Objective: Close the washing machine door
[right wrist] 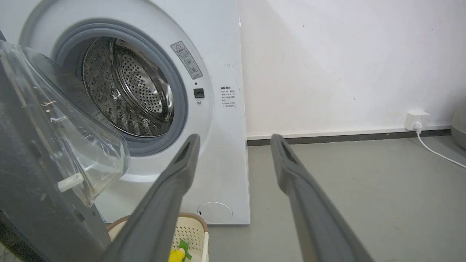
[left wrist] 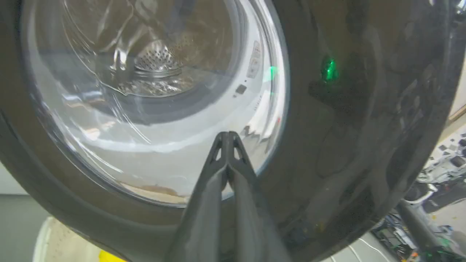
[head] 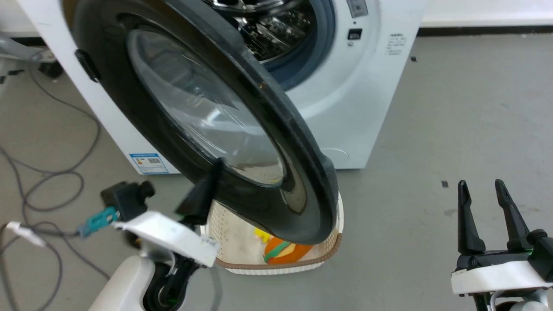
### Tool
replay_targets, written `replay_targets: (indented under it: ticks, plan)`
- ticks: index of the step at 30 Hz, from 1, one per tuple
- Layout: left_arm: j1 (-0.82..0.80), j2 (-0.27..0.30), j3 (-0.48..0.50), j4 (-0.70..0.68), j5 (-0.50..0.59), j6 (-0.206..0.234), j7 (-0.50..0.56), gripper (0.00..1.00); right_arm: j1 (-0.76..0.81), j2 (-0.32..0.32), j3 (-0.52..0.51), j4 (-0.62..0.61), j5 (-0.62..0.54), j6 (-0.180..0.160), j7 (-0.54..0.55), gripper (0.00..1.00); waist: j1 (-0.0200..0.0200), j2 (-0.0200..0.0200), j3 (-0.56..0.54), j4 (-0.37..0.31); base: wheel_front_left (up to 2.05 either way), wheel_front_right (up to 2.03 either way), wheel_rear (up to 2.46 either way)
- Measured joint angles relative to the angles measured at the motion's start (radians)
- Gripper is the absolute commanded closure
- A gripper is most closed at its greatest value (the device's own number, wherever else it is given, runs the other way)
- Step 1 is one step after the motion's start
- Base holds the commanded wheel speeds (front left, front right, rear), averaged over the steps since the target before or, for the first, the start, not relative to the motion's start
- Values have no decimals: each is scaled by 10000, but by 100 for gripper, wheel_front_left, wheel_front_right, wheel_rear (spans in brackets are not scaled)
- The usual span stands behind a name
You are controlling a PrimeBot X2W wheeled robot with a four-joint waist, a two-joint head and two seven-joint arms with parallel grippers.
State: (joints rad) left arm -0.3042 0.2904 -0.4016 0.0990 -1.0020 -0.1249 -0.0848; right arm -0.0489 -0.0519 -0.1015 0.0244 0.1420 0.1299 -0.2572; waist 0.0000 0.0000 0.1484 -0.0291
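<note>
The white washing machine (head: pixel 354 108) stands at the top with its steel drum (right wrist: pixel 127 94) exposed. Its black-rimmed washing machine door (head: pixel 142 112) hangs partly open, the clear glass bowl (left wrist: pixel 145 109) bulging toward the drum. My left gripper (head: pixel 218 166) is shut, its tips moving clear in front of the door's outer face at the lower edge of the glass (left wrist: pixel 227 136). My right gripper (head: pixel 481 188) stands open at the lower right, away from the machine, with nothing between its fingers (right wrist: pixel 182 163).
A cream perforated basket (head: pixel 242 255) with colourful items sits on the floor under the door. Grey cables (head: pixel 47 190) trail over the floor at the left. A wall socket and white cable (right wrist: pixel 417 122) are at the right wall.
</note>
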Motion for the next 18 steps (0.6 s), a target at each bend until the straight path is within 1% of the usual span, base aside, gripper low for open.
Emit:
replay_targets:
  ticks: [1,2,4,7,8,10,13,14,15,17,18]
  plan:
    - [2,121,-29,303,635,136,-464,100,9,0,-15,-15,-2,0,0,0,0,0,-65,47,0,0,0]
    - [2,207,-35,537,1281,391,-945,100,20,0,-33,-40,-4,0,0,0,0,0,-124,102,0,0,0]
    - [-12,263,-13,853,2280,905,-1438,100,46,2,-92,-84,-12,0,0,0,0,0,-225,222,0,0,0]
    - [-91,430,29,1164,4144,1873,-1689,100,69,0,-167,-182,-27,0,0,0,0,0,-343,406,0,0,0]
    - [-86,447,144,1225,4621,2196,-1707,100,78,0,-151,-205,-29,0,0,0,-1,0,-384,447,0,0,0]
    - [-68,353,675,961,5463,2788,-1714,100,101,2,-123,-265,-33,0,0,0,0,0,-449,498,0,0,0]
    - [276,219,1337,472,6541,3375,-1714,100,217,2,-81,-339,-33,0,0,0,0,0,-565,529,0,0,0]
    - [528,117,1590,307,6765,3505,-1714,55,267,2,-75,-359,-36,0,0,0,0,0,-612,529,0,0,0]
    - [796,36,1756,153,6941,3538,-1714,0,298,4,-123,-372,-81,0,0,0,0,0,-657,521,0,0,0]
    - [1311,-67,1977,-15,7260,3532,-1714,0,378,2,-167,-380,-19,0,0,0,0,0,-752,507,0,0,0]
    - [1538,-107,2044,-48,7394,3480,-1714,0,424,-2,-127,-282,190,0,-4,0,0,0,-802,503,0,0,0]
